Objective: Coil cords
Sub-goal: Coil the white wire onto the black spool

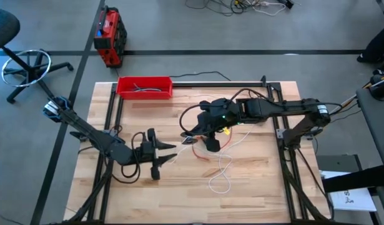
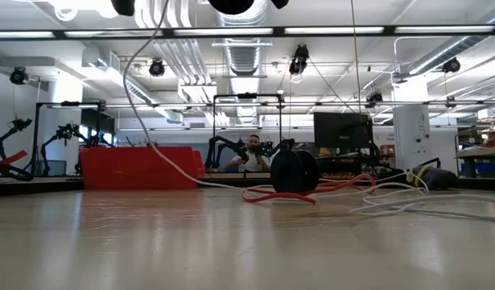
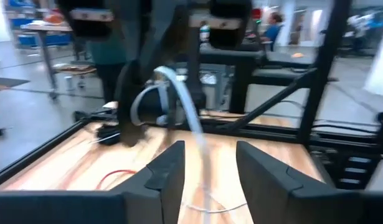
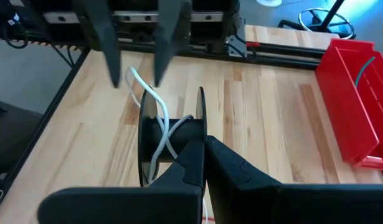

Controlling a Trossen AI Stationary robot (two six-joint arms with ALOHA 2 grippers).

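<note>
The left hand (image 1: 170, 150) hovers open-fingered at mid-bench, the white cord (image 1: 224, 169) running through its gap. The right hand (image 4: 203, 152) pinches a black spool (image 4: 172, 140) standing on edge, apparently; its axle lies level. Slack could slip off the flange if tension drops.

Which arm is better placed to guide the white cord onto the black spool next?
Left, probably: the white cord runs between the left gripper's open fingers; the right gripper grips the black spool.
</note>
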